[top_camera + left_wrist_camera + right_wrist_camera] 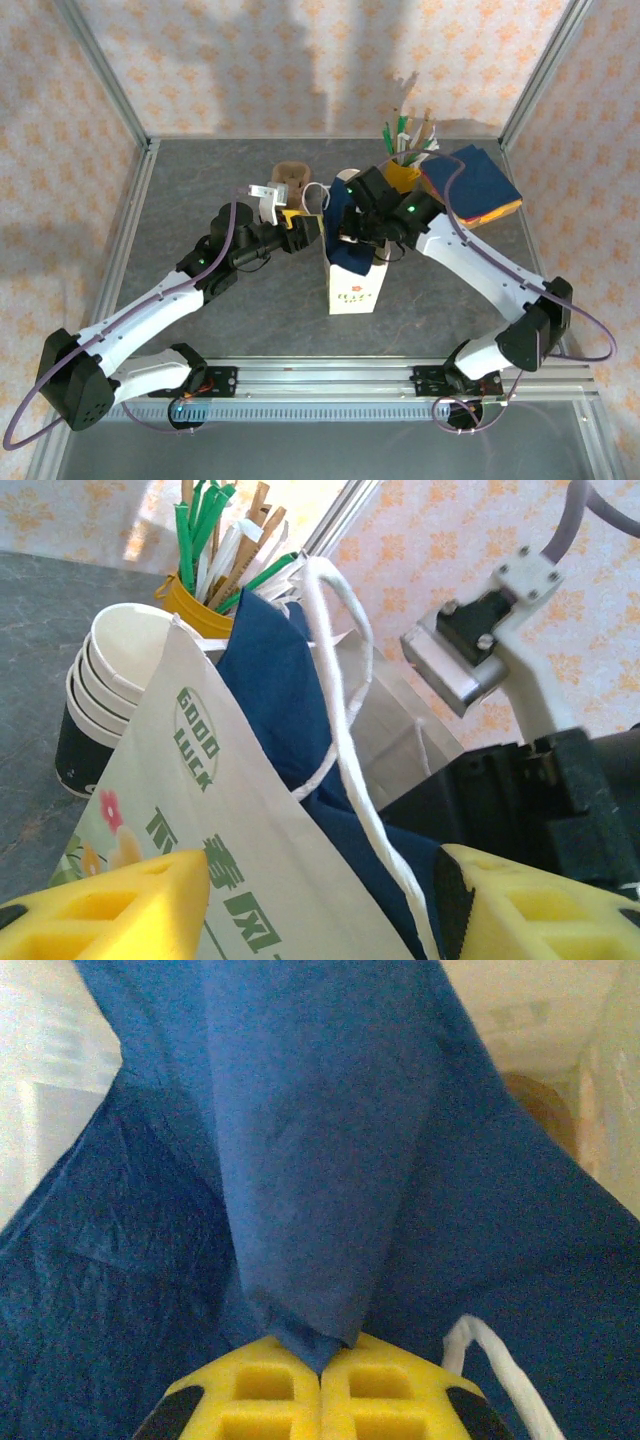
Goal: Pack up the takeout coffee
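Note:
A white paper bag [356, 290] with green print stands upright at the table's middle, and a dark blue napkin [350, 258] sticks out of its mouth. My right gripper [345, 238] hangs over the bag's mouth. In the right wrist view it [320, 1355] is shut on a folded corner of the blue napkin [320, 1160]. My left gripper [300, 228] is at the bag's left top edge. In the left wrist view it [320, 880] is open, with the bag's wall [200, 820] and its white cord handle [345, 730] between the yellow fingers. The takeout coffee is out of view.
A stack of lidless white cups [110, 695] stands just behind the bag. A yellow cup of sticks and straws [403, 175] and a pile of blue napkins [475, 185] sit at the back right. A brown round object [290, 175] lies behind the left gripper.

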